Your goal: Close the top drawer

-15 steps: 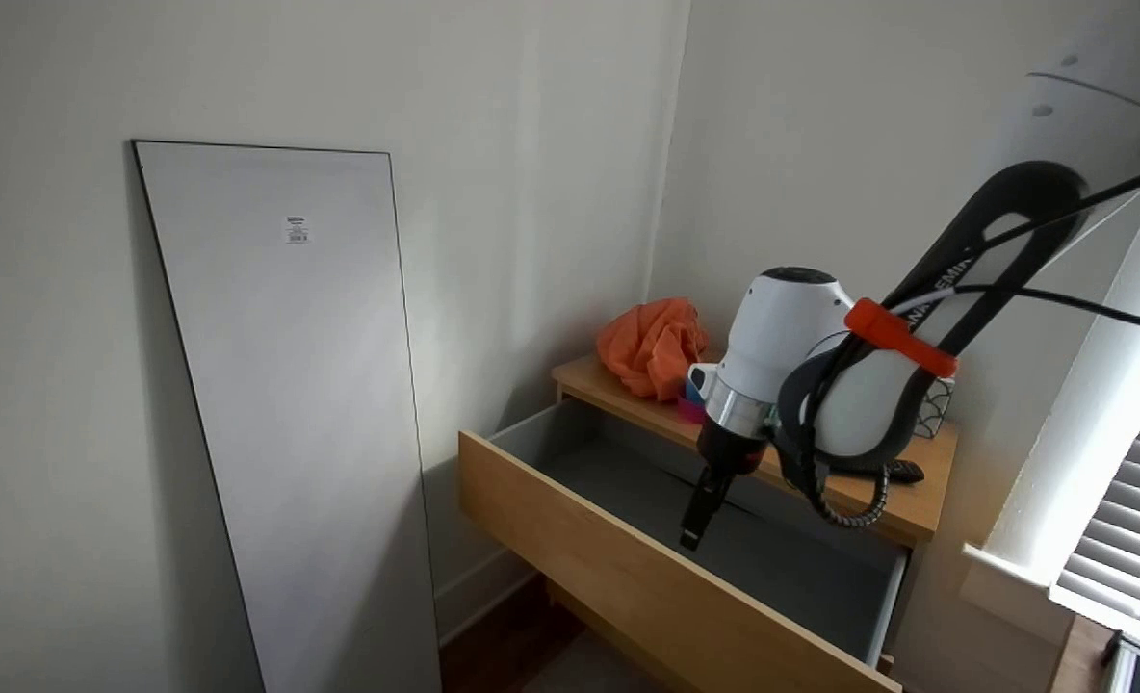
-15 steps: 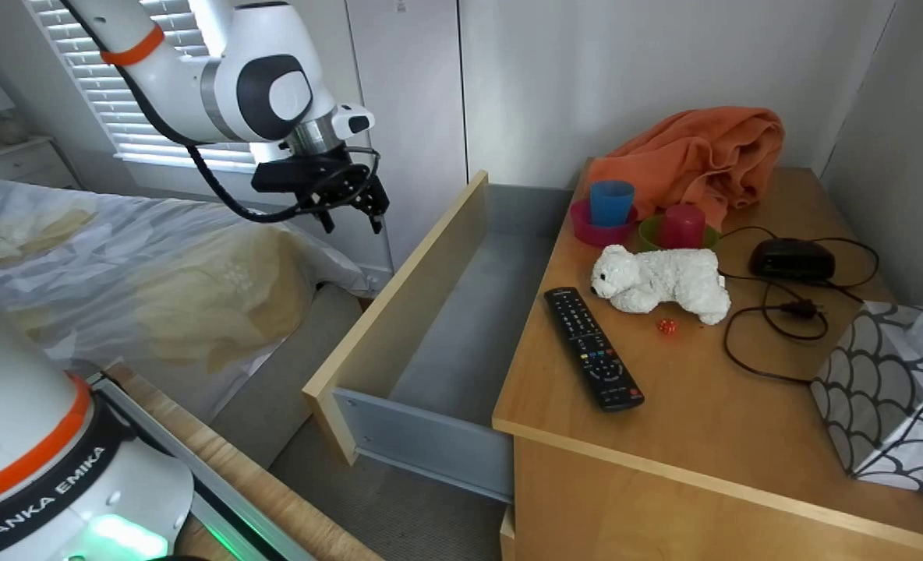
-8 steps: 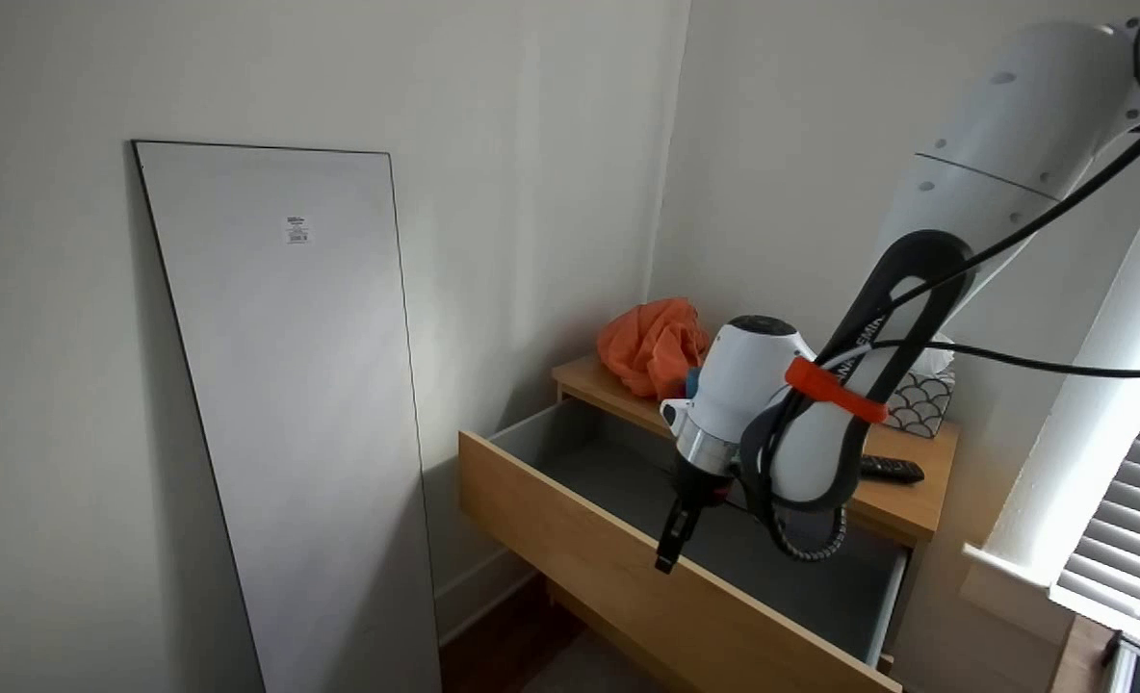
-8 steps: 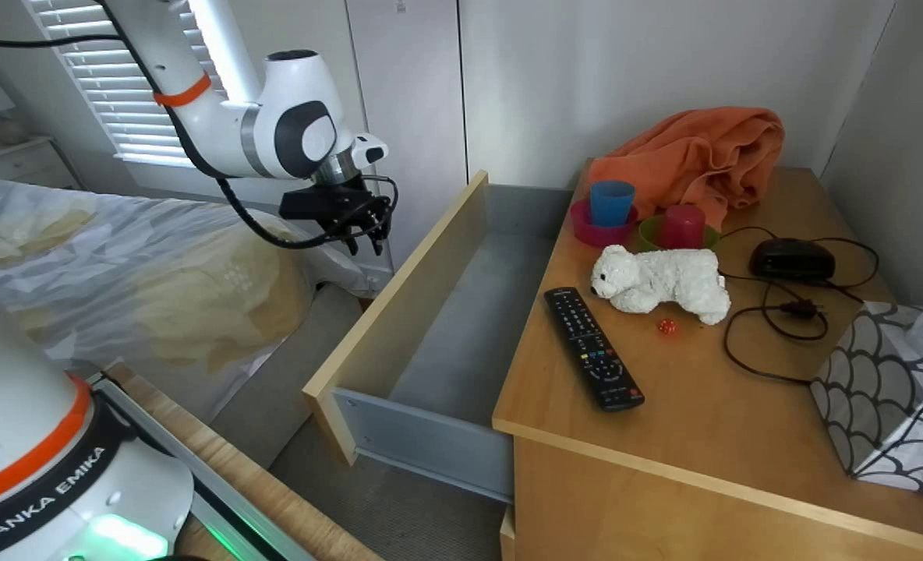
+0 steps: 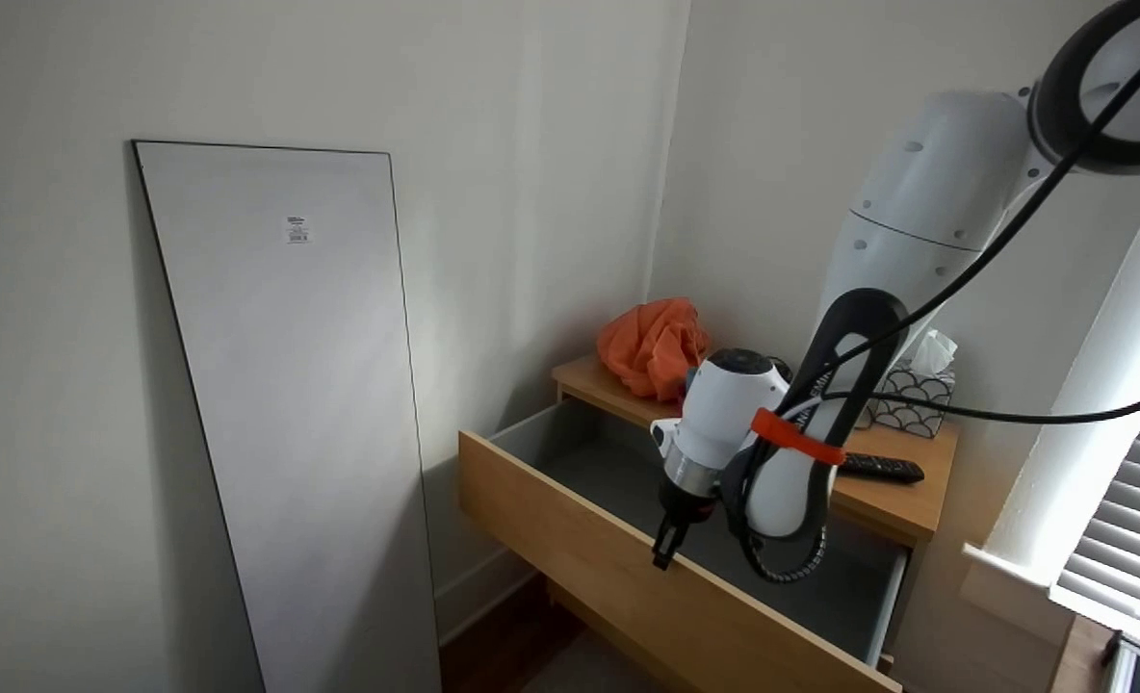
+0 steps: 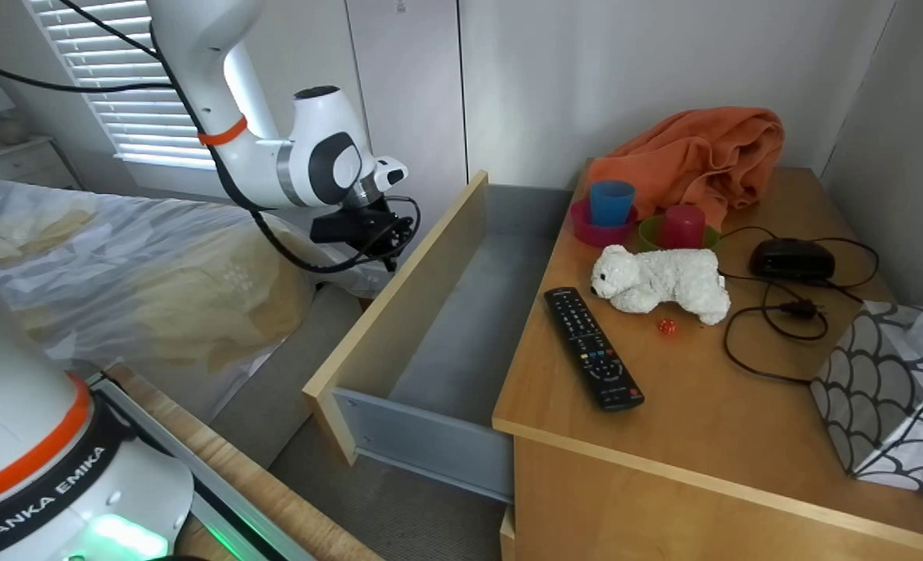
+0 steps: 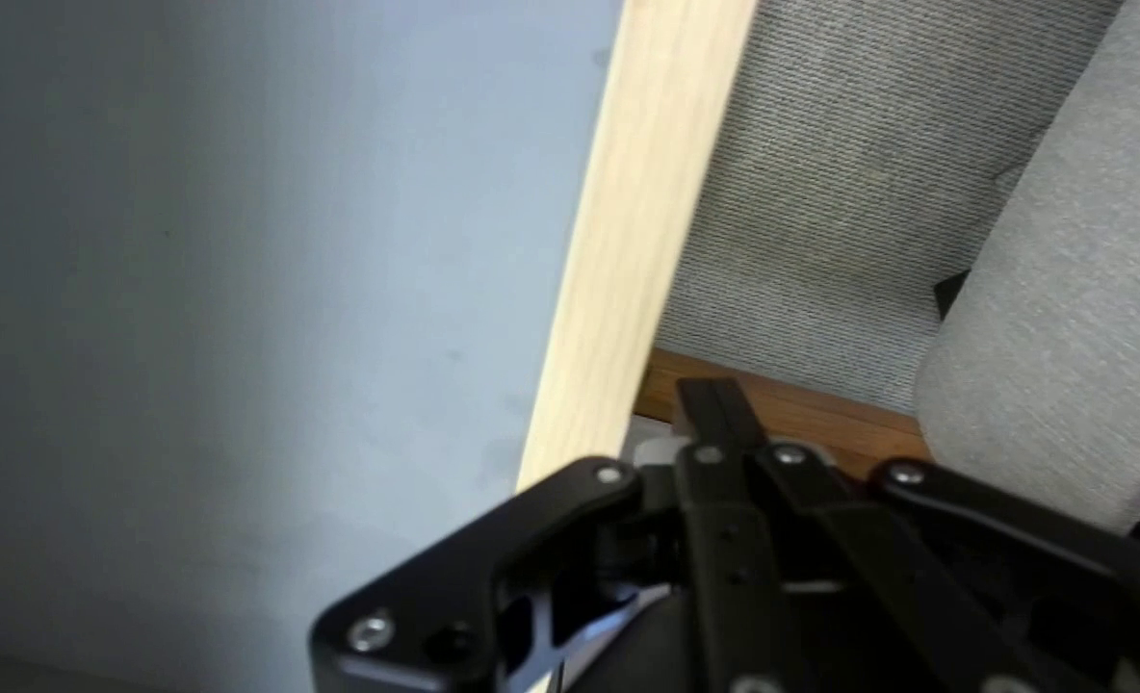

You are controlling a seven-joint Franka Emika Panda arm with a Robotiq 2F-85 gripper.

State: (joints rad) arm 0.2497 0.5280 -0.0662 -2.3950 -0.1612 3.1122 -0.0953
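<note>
The top drawer stands pulled far out of the dresser, its light tan front panel (image 5: pixel 570 544) facing outward and its grey side wall (image 6: pixel 430 444) exposed. Nothing lies in the part of its grey interior that shows. Beside the middle of this panel, my gripper (image 5: pixel 663 560) points downward, on the outer side. In the wrist view the pale top edge of the panel (image 7: pixel 628 260) runs just left of the gripper (image 7: pixel 710 387), whose fingertips meet with nothing between them. Whether they touch the panel I cannot tell. The gripper partly covers the drawer's front edge in an exterior view.
On the dresser top (image 6: pixel 711 389) are an orange cloth (image 6: pixel 695 156), a blue cup (image 6: pixel 611 202), a white plush bear (image 6: pixel 664 280), a black remote (image 6: pixel 592 347) and a tissue box (image 6: pixel 882 397). A bed (image 6: pixel 157 288) and a grey padded bench (image 7: pixel 1071 318) lie in front of the drawer.
My gripper has come down and across to the outer side of the drawer front, and its fingers have gone from apart to together. The drawer has stayed where it was.
</note>
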